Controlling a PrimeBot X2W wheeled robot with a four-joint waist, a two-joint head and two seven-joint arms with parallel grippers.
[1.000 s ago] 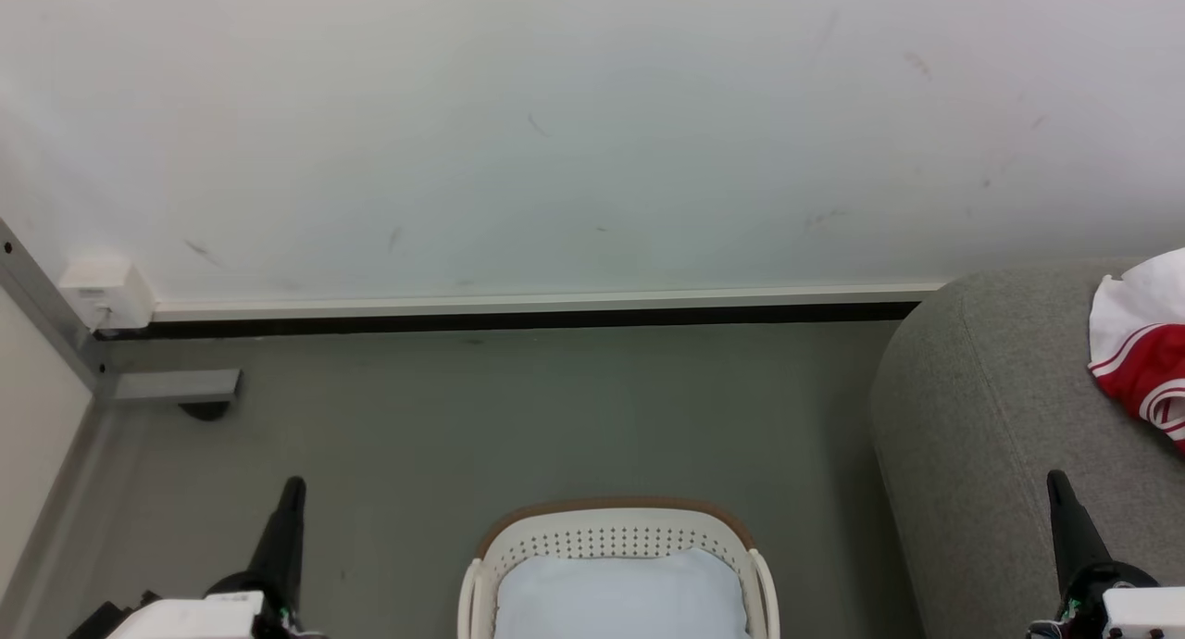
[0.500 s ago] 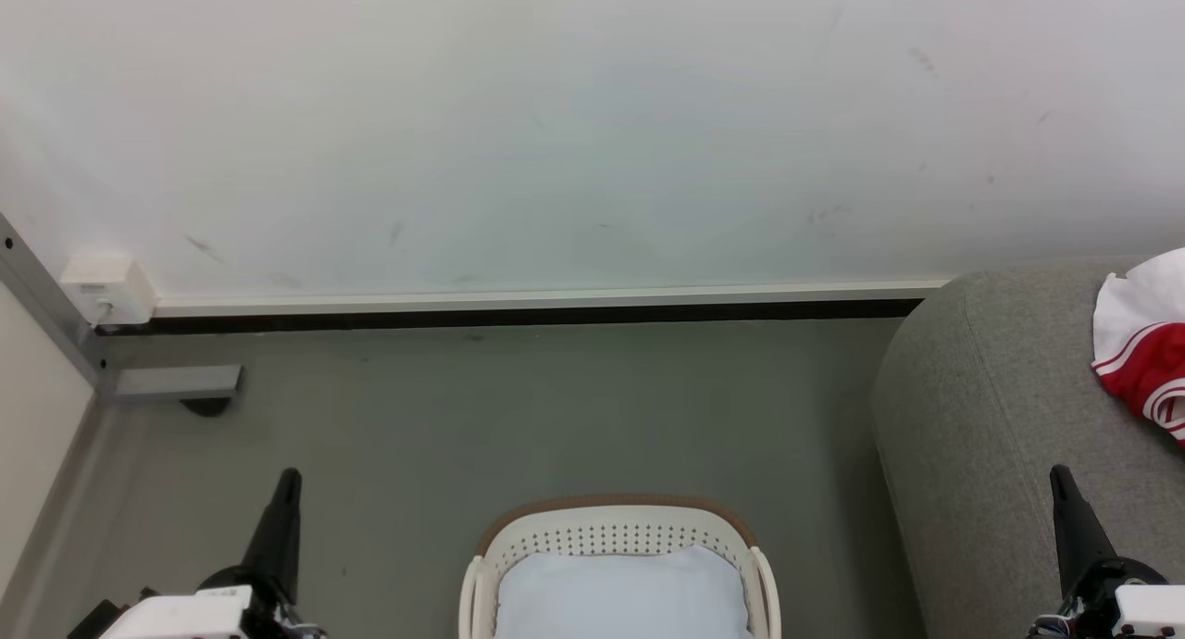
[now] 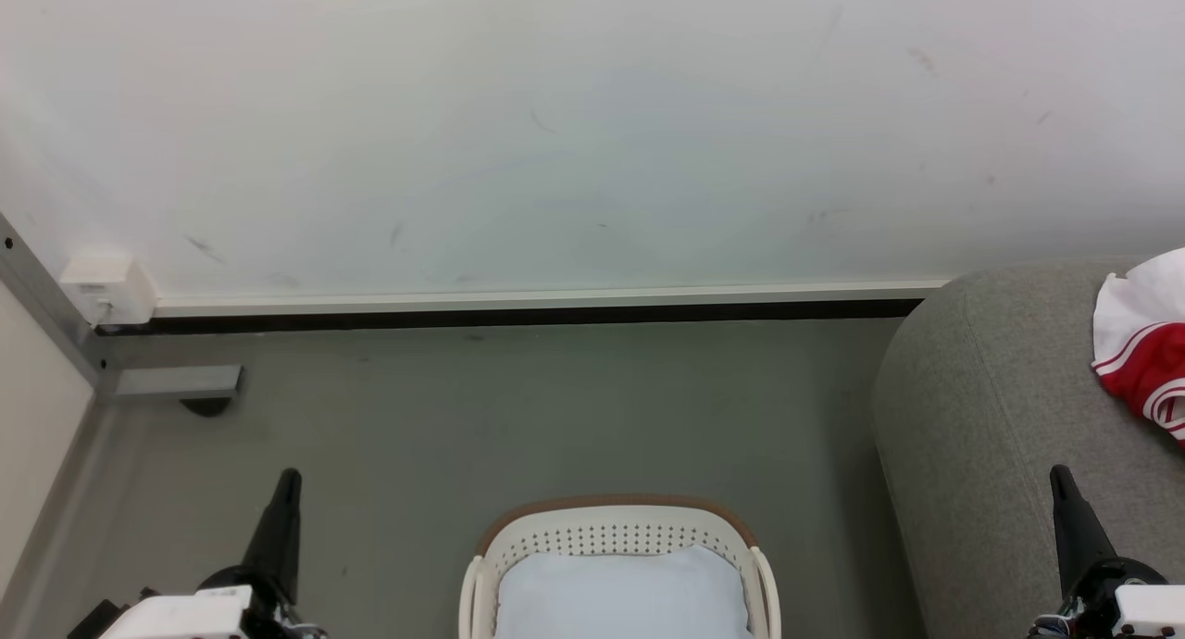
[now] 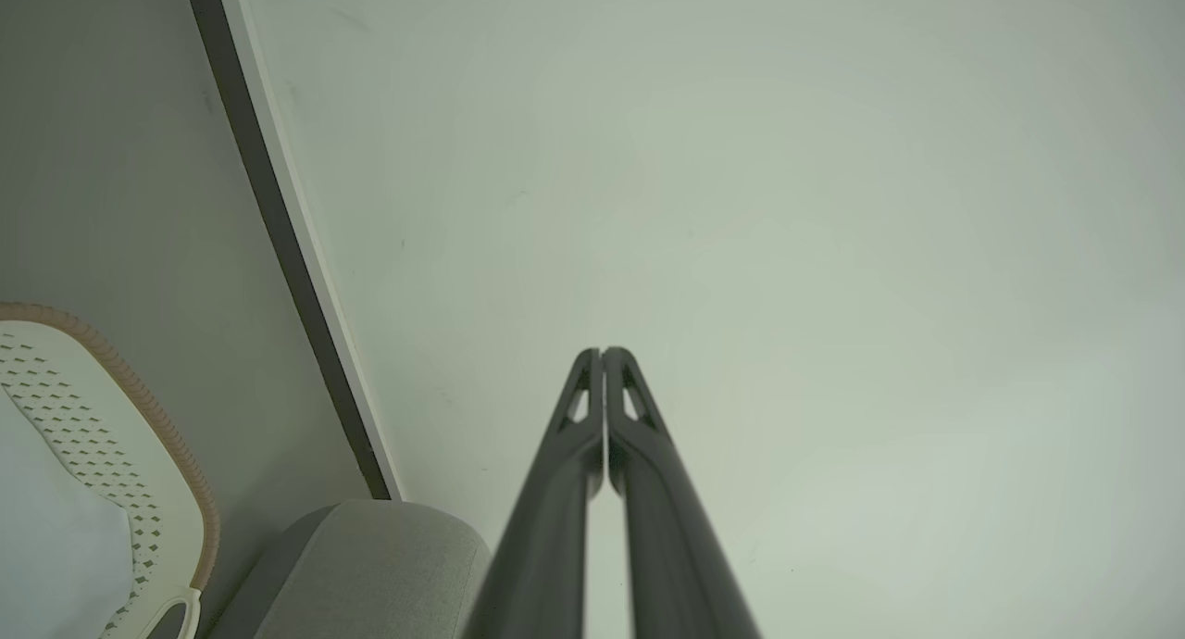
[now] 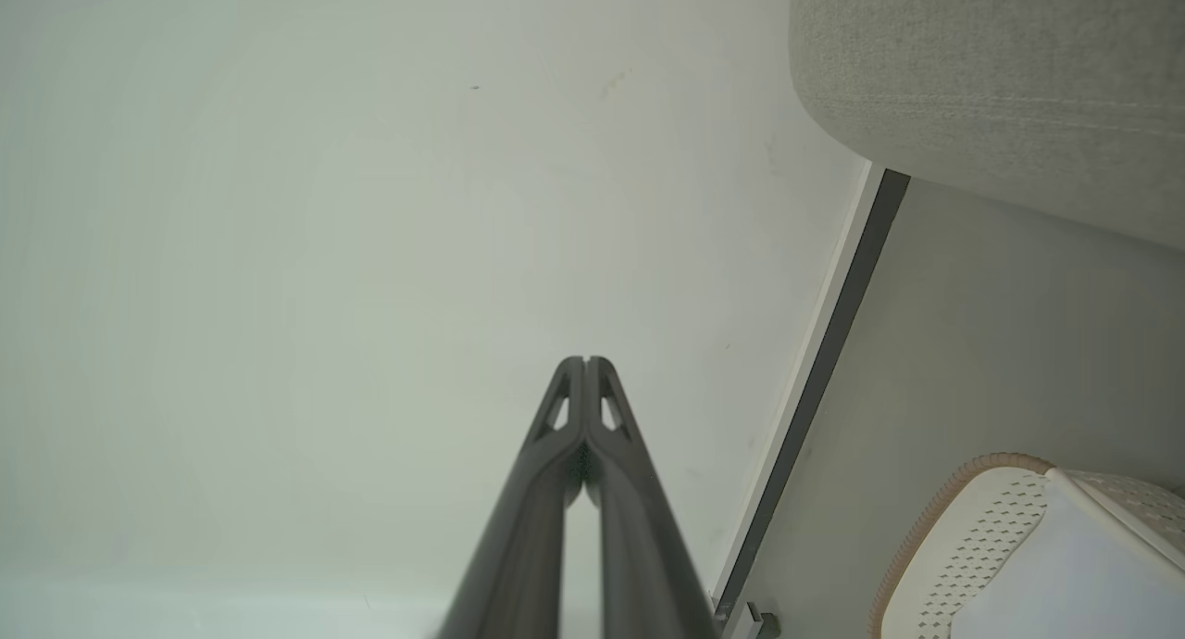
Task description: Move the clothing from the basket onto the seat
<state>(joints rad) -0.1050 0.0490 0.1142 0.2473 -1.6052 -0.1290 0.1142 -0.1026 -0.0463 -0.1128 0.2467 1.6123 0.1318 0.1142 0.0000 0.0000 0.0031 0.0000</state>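
Head view: the basket (image 3: 616, 531) sits on the grey floor (image 3: 518, 407) at the bottom middle, its brown rim towards the wall (image 3: 555, 130), and a pale blue-white cushion (image 3: 620, 593) lies inside it. The seat (image 3: 981, 407) stands to the right of the basket, its rounded end close to the basket but apart from it. A red and white jersey (image 3: 1143, 352) lies crumpled on top of the seat at the right edge, well away from the basket. My left gripper (image 3: 289, 483) rises at the lower left above the floor, pointing towards the wall. My right gripper (image 3: 1060, 480) rises at the lower right, dark against the seat's grey fabric. From here each gripper looks like one narrow dark spike. A white box (image 3: 106, 287) sits low on the wall at the far left.

Left wrist view: my two fingers (image 4: 555, 509) lie pressed together, the tips touching, aimed at the pale wall. The basket's perforated wall and brown rim show at the lower left, with the seat's rounded corner just beside it.

Right wrist view: the fingers (image 5: 532, 528) of this gripper are also drawn together tip to tip, facing the wall. The seat shows at the upper right, and the basket with its cushion is at the lower right.
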